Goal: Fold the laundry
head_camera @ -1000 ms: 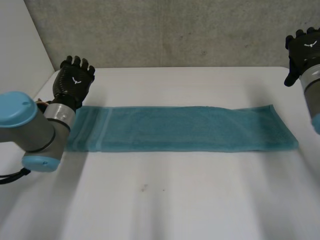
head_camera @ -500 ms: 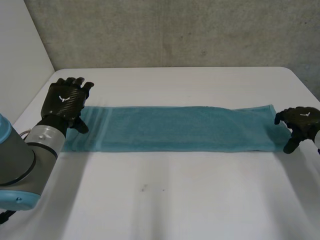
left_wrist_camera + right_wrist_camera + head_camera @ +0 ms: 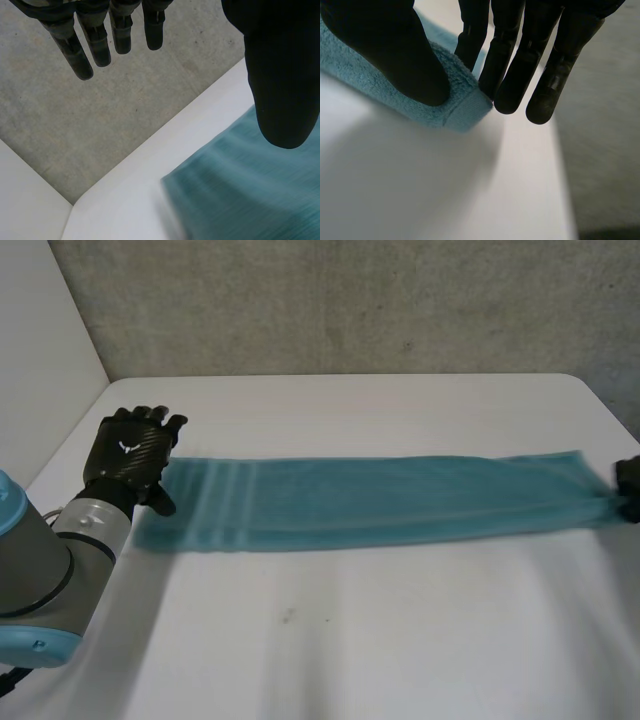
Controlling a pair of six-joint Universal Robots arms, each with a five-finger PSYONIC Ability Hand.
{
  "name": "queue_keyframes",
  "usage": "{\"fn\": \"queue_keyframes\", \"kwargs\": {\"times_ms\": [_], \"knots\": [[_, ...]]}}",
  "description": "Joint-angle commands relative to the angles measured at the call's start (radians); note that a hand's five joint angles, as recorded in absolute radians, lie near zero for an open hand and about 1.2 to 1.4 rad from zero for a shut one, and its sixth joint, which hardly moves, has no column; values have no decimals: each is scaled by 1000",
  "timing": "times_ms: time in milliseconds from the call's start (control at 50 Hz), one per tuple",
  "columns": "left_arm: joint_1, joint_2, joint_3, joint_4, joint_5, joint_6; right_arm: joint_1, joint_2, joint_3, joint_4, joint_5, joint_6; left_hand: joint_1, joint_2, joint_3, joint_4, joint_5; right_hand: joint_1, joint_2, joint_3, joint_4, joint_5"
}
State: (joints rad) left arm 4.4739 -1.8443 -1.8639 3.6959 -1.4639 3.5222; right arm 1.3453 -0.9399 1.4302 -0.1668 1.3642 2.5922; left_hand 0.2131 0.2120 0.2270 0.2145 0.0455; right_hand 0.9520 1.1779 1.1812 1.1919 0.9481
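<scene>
Teal towel (image 3: pixel 400 498) is lying as a long strip across the middle of the white table (image 3: pixel 350 640), running from centre-left to the right edge of the frame, striped band near its left end; grey wall (image 3: pixel 350 300) is filling the top of the frame. Left hand (image 3: pixel 130 455) is sitting at centre-left, over the far corner of the towel's left end; in its wrist view the left hand (image 3: pixel 280 75) is showing fingers (image 3: pixel 90 45) straight and spread well away from the thumb, gripping nothing; towel (image 3: pixel 250 190) is lying below the thumb; contact with the cloth cannot be told. Right hand (image 3: pixel 628 480) is showing at the far right edge, at the towel's right end; in its wrist view the right hand (image 3: pixel 395 50) is pressing its thumb down on the towel's end corner (image 3: pixel 460 107) while straight fingers (image 3: pixel 510 75) are meeting the cloth's far side, pinching that corner between them; the corner is resting just above the table (image 3: pixel 420 190).
</scene>
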Motion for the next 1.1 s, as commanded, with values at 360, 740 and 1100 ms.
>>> {"fn": "queue_keyframes", "kwargs": {"times_ms": [360,740,1100], "knots": [[-2,30,-1,-7,-44,0,388,-128,-178,-46,66,-61,-8,-7,-22,-10,-15,444,218,215,204,274],[-1,37,-12,-5,-59,0,1029,179,-235,-224,-2,-52,-11,-10,-25,-13,-18,444,218,215,204,274],[-237,-79,150,6,-47,-14,723,-151,-45,71,139,234,-8,-7,-22,-10,-15,-777,-1003,-1007,-1017,-948]]}}
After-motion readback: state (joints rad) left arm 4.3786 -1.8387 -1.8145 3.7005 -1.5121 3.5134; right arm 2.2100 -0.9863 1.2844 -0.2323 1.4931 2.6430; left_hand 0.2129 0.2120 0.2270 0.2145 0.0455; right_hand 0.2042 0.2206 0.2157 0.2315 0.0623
